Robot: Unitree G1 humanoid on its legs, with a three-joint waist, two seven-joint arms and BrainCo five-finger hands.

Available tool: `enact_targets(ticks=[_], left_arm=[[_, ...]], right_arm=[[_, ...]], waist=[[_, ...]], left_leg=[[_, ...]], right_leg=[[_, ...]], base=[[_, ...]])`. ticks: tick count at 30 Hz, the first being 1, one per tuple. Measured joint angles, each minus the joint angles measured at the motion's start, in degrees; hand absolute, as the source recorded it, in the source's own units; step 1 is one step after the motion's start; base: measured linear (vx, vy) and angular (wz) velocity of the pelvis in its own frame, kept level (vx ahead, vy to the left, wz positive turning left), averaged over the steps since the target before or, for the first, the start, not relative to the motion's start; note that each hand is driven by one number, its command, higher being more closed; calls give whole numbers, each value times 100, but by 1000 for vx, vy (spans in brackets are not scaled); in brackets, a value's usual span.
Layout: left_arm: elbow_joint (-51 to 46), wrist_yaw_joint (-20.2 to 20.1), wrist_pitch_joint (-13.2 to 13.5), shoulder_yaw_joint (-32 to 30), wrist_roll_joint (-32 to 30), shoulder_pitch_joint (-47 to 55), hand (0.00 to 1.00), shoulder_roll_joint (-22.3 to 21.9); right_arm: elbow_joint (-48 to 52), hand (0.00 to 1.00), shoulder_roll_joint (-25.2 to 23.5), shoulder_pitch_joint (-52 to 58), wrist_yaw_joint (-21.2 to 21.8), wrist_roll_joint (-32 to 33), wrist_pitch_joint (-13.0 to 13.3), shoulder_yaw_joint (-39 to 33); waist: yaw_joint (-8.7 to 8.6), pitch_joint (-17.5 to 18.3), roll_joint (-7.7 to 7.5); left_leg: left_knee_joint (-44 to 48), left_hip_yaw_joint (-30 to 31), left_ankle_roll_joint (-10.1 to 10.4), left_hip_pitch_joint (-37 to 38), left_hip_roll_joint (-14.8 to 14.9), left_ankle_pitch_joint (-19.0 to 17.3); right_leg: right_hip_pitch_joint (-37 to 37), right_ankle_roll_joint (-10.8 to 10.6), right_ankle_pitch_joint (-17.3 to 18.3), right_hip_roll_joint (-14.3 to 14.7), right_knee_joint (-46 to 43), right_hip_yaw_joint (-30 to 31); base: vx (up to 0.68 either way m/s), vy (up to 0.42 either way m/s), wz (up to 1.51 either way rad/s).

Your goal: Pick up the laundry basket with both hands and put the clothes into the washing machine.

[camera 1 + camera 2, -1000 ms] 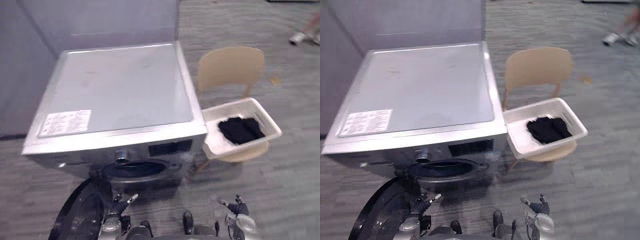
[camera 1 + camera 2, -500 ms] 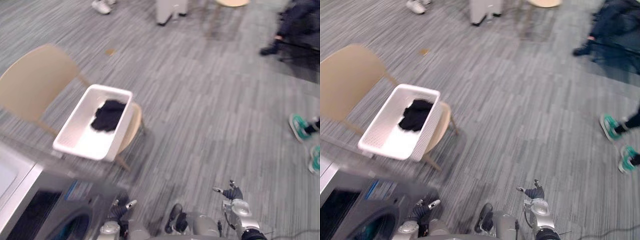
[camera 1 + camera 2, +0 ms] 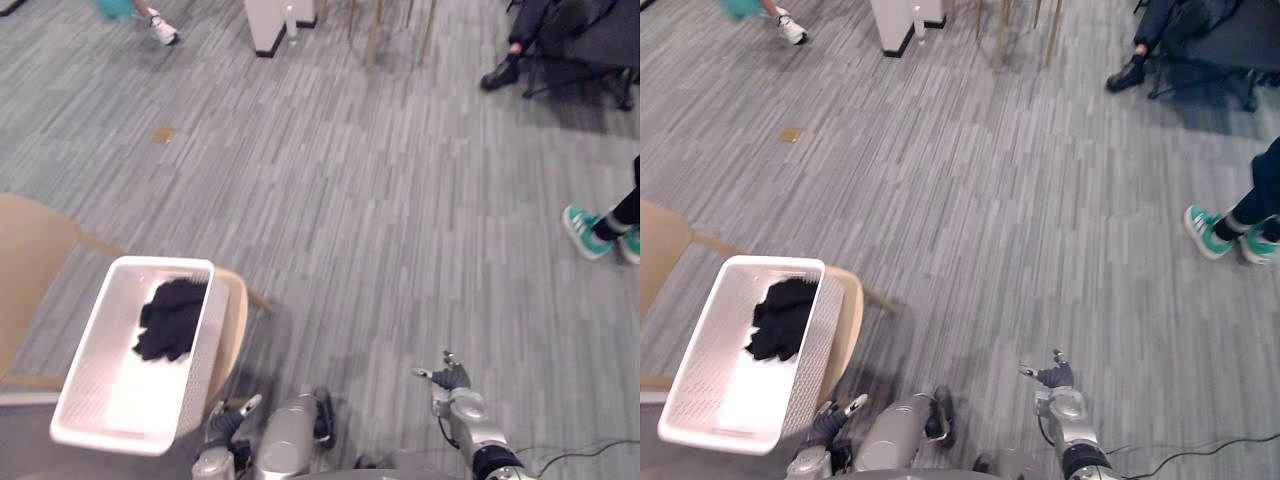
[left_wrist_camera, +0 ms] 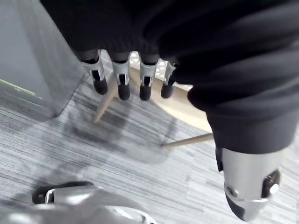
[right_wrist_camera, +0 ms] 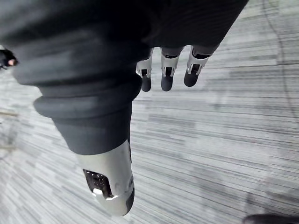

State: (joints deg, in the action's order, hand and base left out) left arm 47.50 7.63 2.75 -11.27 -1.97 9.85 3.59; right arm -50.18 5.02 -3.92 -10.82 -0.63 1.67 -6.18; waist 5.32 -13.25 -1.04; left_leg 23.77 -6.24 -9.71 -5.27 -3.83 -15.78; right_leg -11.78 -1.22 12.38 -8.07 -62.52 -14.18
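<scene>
Hung left robot hand (image 3: 228, 418) and right robot hand (image 3: 452, 382) slack-fingered and empty, with laundry basket (image 3: 208, 345) of black clothes (image 3: 168, 318) on a chair (image 3: 30, 265) just beyond the left, well apart from the right; probably light, stiff-walled, best gripped at opposite rims.

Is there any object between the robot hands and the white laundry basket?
Nothing visible does. The white plastic laundry basket lies on the beige wooden chair, close to the open left robot hand; the open right robot hand is over grey floor.
</scene>
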Motion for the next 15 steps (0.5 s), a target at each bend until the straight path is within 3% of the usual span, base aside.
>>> enact_targets(ticks=[2, 3, 4, 5, 6, 7, 8, 9, 10, 12, 14, 15], left_arm=[[-86, 11, -17, -27, 7, -37, 0, -209], [-124, 16, -15, -29, 7, -92, 0, -254], [-190, 21, -14, -41, 7, -176, 0, -286], [-212, 22, -1, -28, 7, -335, 0, -349], [-216, 23, -4, -29, 7, -405, 0, -359], [-273, 35, -6, -35, 14, -461, 0, -362], [-245, 54, -10, -61, 21, -492, 0, -420], [-342, 131, 6, -62, 39, -427, 0, -648], [-368, 127, 22, 1, 70, -428, 0, -748], [-426, 129, 26, -56, 162, -432, 0, -752], [-507, 133, 33, -21, 208, -433, 0, -751], [-530, 131, 34, -5, 256, -420, 0, -751]], right_arm=[[309, 0, 56, 157, -2, 0, 23, -87], [430, 0, 49, 191, -3, 2, 26, -93], [623, 0, 23, 319, 6, 6, 33, -104], [777, 0, -5, 447, -9, 22, 36, -145], [819, 0, -34, 500, -34, 20, 28, -196], [886, 0, -150, 631, -59, 24, 23, -245], [852, 0, -161, 659, -65, 27, 17, -245], [902, 0, -94, 633, -56, 30, -11, -249], [1090, 0, -66, 645, -69, 31, -3, -252], [1322, 0, -61, 619, -81, 33, 35, -255], [1453, 0, -56, 556, -146, 35, 63, -294], [1535, 0, -41, 500, -164, 54, 94, -302]], waist=[[12, -44, 285], [19, -29, 322], [-1, -10, 367], [-32, -7, 385], [-28, -2, 375], [43, 58, 211], [43, 57, 312], [76, 148, 529], [155, 167, 538], [166, 165, 534], [178, 156, 517], [181, 166, 525]], left_leg=[[-146, 873, 2, 413, 11, 1], [-149, 1120, 5, 459, 8, 0], [-86, 1612, 102, 488, -6, -35], [81, 2115, 399, 486, -32, -173], [194, 2300, 585, 485, -46, -282], [452, 2547, 998, 470, -154, -552], [601, 2691, 1168, 422, -109, -677], [727, 2852, 1338, 269, 123, -620], [601, 2842, 1614, 197, 274, -451], [334, 2722, 1727, 135, 461, -295], [-46, 2191, 1733, -8, 679, -284], [-333, 1654, 1539, -57, 800, 288]], right_leg=[[-492, 11, 325, 62, 907, 146], [-604, -5, 340, 142, 1295, 328], [-754, -119, 333, 346, 2160, 876], [-814, -337, 197, 493, 2958, 1502], [-806, -472, 45, 493, 3344, 1725], [-687, -482, -848, 318, 4204, 1936], [-627, -590, -946, 275, 4069, 1760], [-495, -475, -913, 306, 4055, 1278], [-355, -329, -815, 209, 4109, 870], [-42, -177, -722, 107, 4226, 294], [283, -85, -659, -17, 4272, -164], [441, -109, -631, -100, 4250, -501]], base=[[488, -79, 142], [473, -146, 180], [465, -219, 218], [456, -253, 232], [459, -323, 233], [365, -313, 180], [401, -365, 200], [330, -347, 175], [340, -396, 165], [243, -349, 179], [139, -188, 192], [49, -35, 153]])
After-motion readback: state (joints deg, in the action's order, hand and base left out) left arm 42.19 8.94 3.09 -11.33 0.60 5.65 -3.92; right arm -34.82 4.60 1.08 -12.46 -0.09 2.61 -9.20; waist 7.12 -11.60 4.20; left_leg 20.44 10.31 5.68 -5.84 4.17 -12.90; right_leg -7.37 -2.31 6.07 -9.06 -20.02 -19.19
